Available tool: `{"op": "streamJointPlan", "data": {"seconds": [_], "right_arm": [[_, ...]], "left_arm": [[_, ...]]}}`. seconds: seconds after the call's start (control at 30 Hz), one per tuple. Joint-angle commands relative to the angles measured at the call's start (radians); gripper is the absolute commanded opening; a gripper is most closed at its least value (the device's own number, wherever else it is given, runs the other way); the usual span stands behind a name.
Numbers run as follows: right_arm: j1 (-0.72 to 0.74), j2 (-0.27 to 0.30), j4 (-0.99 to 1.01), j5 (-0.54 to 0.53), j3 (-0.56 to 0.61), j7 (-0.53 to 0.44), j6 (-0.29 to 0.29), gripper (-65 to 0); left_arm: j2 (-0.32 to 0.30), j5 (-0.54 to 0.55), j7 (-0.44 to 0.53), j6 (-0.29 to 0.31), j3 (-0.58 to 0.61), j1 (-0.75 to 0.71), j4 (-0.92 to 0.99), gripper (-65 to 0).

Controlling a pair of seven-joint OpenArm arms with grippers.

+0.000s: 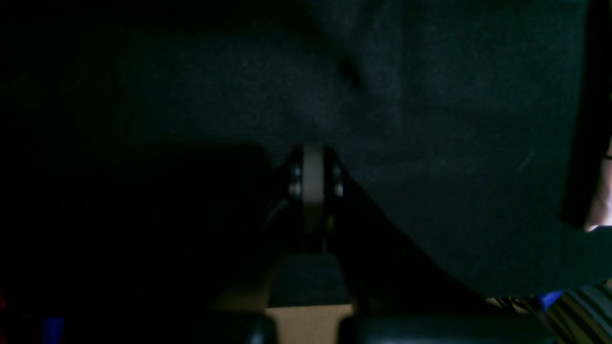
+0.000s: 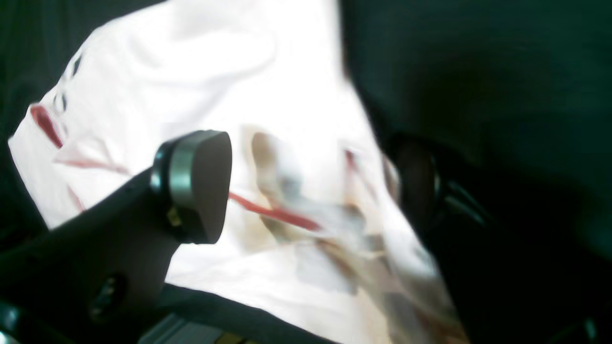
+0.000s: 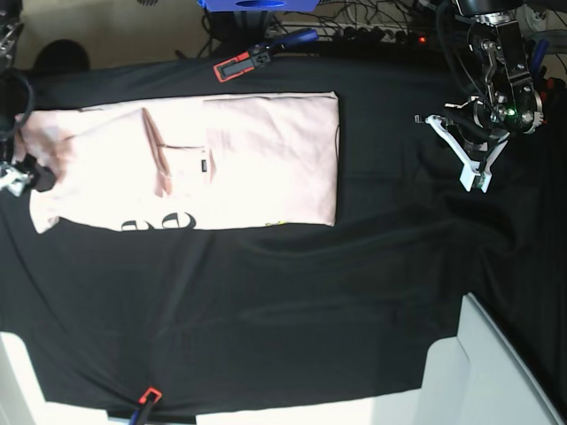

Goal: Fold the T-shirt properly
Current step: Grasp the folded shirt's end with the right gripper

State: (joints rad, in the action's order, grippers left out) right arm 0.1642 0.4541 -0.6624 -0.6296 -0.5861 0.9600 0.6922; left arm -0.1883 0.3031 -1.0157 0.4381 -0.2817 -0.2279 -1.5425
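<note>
The pale pink T-shirt (image 3: 239, 155) lies flat on the black cloth at the back left, its sides turned in and black lettering showing along its front edge. At the shirt's left end my right gripper (image 3: 18, 175) stands open. In the right wrist view its fingers (image 2: 198, 184) straddle wrinkled pink fabric (image 2: 267, 95), and that gripper (image 2: 306, 186) holds nothing that I can see. Far right of the shirt, my left gripper (image 3: 477, 177) hangs shut over bare black cloth. The left wrist view shows its pads (image 1: 313, 177) pressed together and empty.
The black table cloth (image 3: 283, 301) covers the table. A red and black clamp (image 3: 244, 62) grips its back edge and another clamp (image 3: 146, 400) its front edge. Cables and a blue box (image 3: 252, 4) sit behind. A white panel (image 3: 496, 372) stands at the front right.
</note>
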Motion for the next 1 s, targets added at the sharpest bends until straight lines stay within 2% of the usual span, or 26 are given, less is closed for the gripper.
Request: {"op": "streamJointPlan", "data": {"seconds": [0.0, 0.2, 0.27, 0.33, 0.47, 0.57, 0.8, 0.97], "right_arm": [[0.004, 0.016, -0.01, -0.005, -0.001, 0.018, 0.006, -17.6], [0.001, -0.004, -0.01, -0.006, -0.007, 0.01, 0.006, -18.0], [0.001, -0.004, -0.009, -0.006, -0.007, 0.012, 0.006, -22.6], [0.001, -0.004, -0.009, -0.006, -0.004, 0.018, 0.006, -34.5], [-0.001, -0.004, -0.007, -0.002, -0.001, 0.018, 0.006, -65.0], [-0.001, -0.004, -0.007, 0.0, 0.001, 0.018, 0.006, -63.3], [-0.018, 0.002, -0.015, 0.001, 0.002, 0.012, 0.006, -64.9], [-0.111, -0.018, -0.23, 0.001, 0.002, 0.01, 0.006, -64.9]], "left_arm": [[-0.01, 0.006, 0.011, 0.005, -0.004, 0.003, -0.014, -65.0], [-0.01, 0.003, 0.011, 0.005, -0.004, 0.003, -0.014, -65.0], [-0.01, 0.003, 0.011, 0.005, -0.004, 0.003, -0.014, -65.0], [-0.01, 0.003, 0.011, 0.005, -0.004, 0.003, -0.013, -65.0], [-0.01, 0.001, 0.011, 0.005, -0.004, 0.003, -0.013, -65.0], [-0.007, 0.001, 0.011, 0.005, -0.004, 0.003, -0.013, -65.0], [-0.01, 0.001, 0.011, 0.005, -0.004, 0.003, -0.013, -65.0], [-0.032, 0.001, 0.011, 0.003, -0.004, 0.003, -0.013, -65.0]]}}
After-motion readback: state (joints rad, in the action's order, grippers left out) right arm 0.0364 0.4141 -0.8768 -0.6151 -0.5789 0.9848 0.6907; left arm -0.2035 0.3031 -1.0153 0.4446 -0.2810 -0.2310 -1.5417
